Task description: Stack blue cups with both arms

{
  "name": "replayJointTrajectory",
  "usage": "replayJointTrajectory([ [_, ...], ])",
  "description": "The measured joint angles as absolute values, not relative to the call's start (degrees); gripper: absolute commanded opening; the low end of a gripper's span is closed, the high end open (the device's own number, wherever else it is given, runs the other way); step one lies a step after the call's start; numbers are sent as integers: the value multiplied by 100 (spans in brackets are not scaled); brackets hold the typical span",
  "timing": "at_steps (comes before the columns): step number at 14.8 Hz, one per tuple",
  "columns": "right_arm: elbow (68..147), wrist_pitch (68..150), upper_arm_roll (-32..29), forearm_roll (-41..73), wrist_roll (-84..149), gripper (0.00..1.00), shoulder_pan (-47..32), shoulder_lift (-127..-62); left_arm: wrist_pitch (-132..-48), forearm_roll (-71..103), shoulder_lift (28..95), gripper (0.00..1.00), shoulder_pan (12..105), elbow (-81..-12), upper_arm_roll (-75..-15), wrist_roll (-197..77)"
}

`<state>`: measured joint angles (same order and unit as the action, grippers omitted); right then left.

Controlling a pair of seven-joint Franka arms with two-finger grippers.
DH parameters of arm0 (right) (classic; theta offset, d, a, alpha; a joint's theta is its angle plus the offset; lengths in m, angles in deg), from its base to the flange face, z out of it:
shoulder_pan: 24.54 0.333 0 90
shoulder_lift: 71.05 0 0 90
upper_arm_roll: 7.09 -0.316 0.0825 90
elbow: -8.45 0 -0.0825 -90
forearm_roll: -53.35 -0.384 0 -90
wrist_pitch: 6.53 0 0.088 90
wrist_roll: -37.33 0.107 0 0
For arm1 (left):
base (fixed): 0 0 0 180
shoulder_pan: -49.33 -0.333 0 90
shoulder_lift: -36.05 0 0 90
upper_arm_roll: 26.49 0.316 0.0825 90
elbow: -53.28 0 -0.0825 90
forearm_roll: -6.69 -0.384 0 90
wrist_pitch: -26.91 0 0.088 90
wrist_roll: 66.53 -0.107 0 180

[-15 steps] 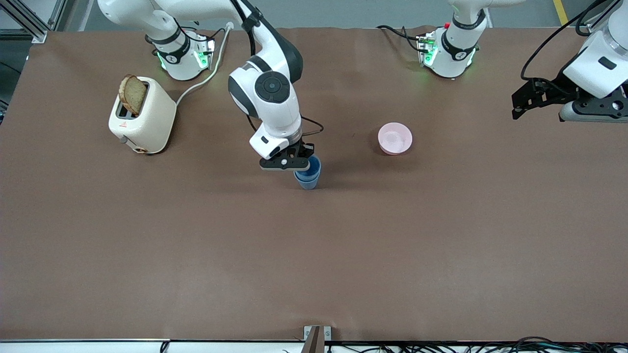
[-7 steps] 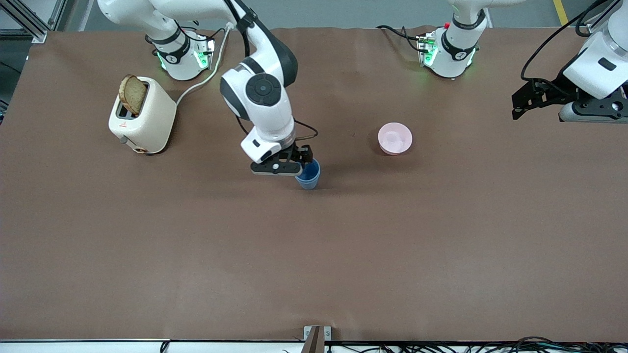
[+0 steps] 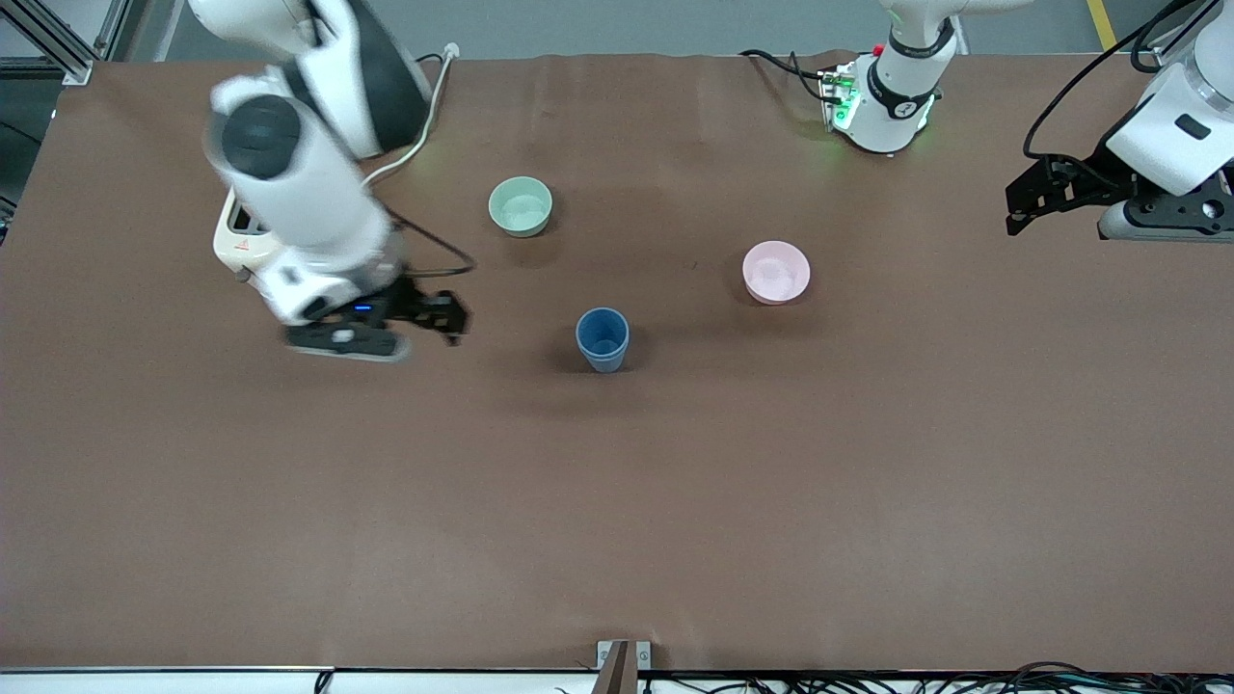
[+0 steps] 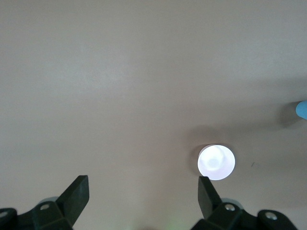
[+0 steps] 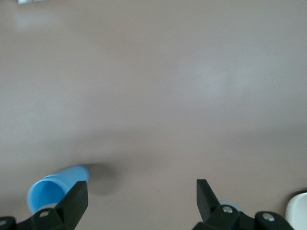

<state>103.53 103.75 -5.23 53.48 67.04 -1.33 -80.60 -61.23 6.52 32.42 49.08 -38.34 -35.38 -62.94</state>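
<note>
The blue cups [image 3: 603,339] stand upright mid-table as one nested stack, with nothing touching them. My right gripper [image 3: 451,318] is open and empty, above the table between the toaster and the stack, apart from the cups. In the right wrist view the stack [image 5: 50,189] shows beside one finger of the open right gripper [image 5: 141,199]. My left gripper [image 3: 1018,207] is open and empty, and that arm waits raised at its own end of the table. In the left wrist view the left gripper [image 4: 143,196] is wide open, and a bit of blue cup [image 4: 302,109] shows at the picture's edge.
A mint-green bowl [image 3: 521,205] sits farther from the front camera than the stack. A pink bowl [image 3: 775,272] sits toward the left arm's end and also shows in the left wrist view [image 4: 217,162]. A cream toaster [image 3: 239,246] is mostly hidden by the right arm.
My right gripper let go of the cup stack and swung away toward the toaster end, uncovering the mint-green bowl. The stack stays put. The left arm has not moved.
</note>
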Motion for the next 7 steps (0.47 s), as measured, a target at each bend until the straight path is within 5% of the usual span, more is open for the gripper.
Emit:
replayJointTrajectory([
  [7, 10286, 9616, -507, 5350, 4815, 100, -2047, -7471, -6123, 652, 3242, 100, 4908, -3835, -3536, -6294],
])
